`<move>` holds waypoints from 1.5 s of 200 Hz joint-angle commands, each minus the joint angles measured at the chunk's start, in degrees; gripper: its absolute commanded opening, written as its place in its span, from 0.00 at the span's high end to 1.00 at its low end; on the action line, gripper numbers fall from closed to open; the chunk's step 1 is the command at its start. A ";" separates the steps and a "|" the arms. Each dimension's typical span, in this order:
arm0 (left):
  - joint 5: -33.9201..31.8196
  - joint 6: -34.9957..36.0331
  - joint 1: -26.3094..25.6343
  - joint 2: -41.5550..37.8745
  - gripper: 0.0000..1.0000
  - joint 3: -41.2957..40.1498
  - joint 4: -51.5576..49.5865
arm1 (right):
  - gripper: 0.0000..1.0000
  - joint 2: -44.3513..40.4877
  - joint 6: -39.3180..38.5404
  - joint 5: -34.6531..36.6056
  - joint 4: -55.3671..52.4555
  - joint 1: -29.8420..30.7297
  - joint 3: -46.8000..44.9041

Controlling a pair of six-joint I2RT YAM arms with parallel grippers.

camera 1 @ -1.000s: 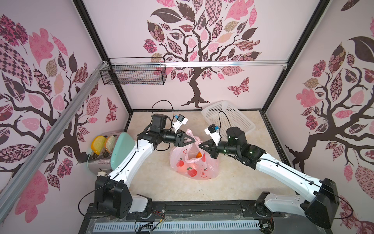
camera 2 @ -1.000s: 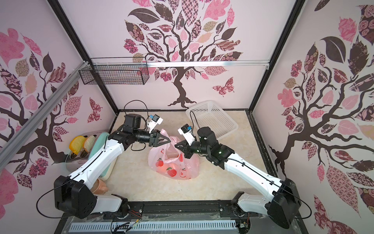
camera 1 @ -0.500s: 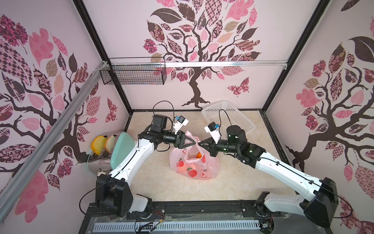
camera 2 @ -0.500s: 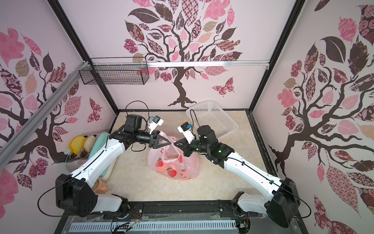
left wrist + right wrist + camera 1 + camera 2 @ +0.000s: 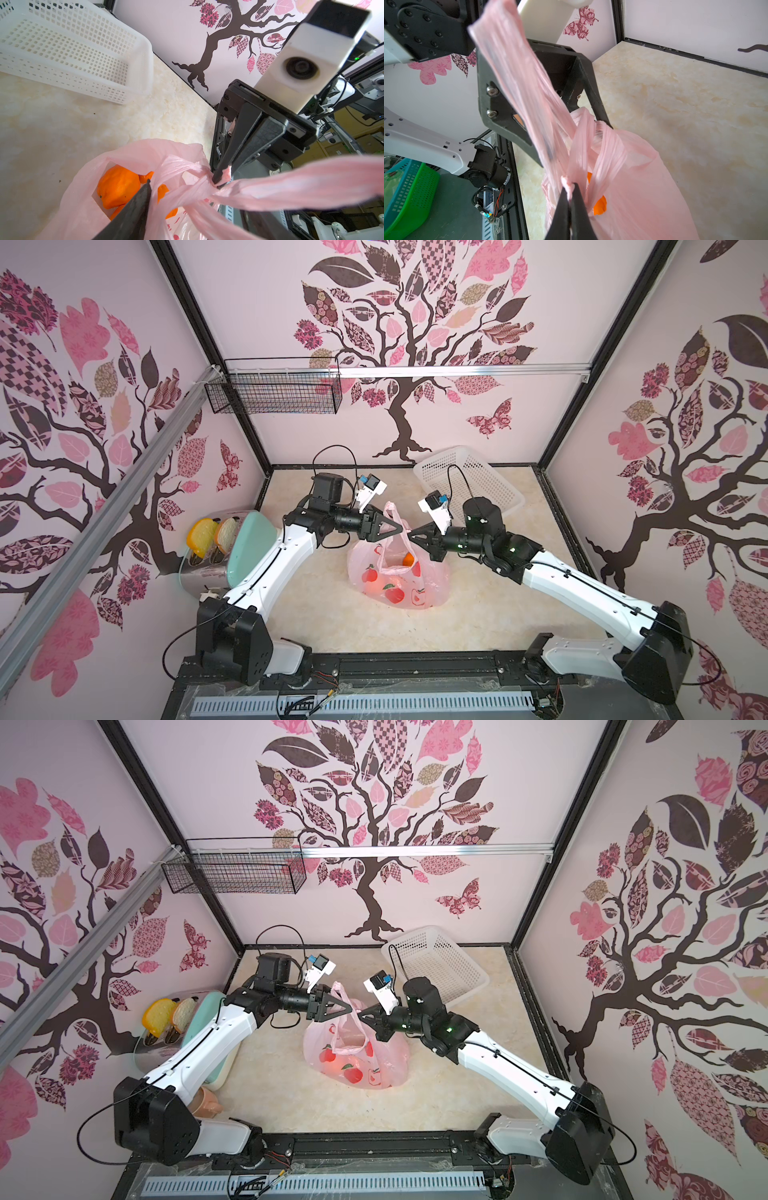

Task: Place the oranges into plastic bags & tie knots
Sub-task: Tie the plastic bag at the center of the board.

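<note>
The pink plastic bag (image 5: 399,587) (image 5: 353,1063) sits mid-table with oranges (image 5: 118,185) (image 5: 408,559) showing through its mouth. My right gripper (image 5: 569,187) (image 5: 411,536) is shut on a bunched handle strip just above the bag's neck; the left wrist view shows its tips (image 5: 221,178) pinching pink plastic. My left gripper (image 5: 397,526) (image 5: 349,1011) (image 5: 575,145) faces it tip to tip, open. The other handle strip (image 5: 517,68) runs between its fingers. Where the two strips cross, I cannot tell whether they form a knot.
A white perforated basket (image 5: 469,485) (image 5: 72,52) lies behind the right arm. A toaster with toast slices (image 5: 208,547) and a mint-green lid (image 5: 249,543) stand at the left wall. A black wire basket (image 5: 274,391) hangs on the back wall.
Both grippers have stayed nearly tip to tip above the bag. The right one has edged slightly toward the left one with its handle strip. The left jaws' width has shifted a little.
</note>
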 commanded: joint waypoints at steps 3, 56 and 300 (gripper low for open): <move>-1.01 -1.17 -0.16 0.06 0.50 -0.23 2.23 | 1.00 0.67 0.45 0.72 -0.38 -0.22 2.71; -1.84 -0.81 -0.08 0.18 0.47 -0.63 2.06 | 1.00 0.54 0.64 3.48 -3.06 -0.25 4.33; -1.58 -9.07 2.29 -0.51 0.94 -2.75 10.73 | 1.00 10.10 -5.93 9.10 -1.48 3.35 5.20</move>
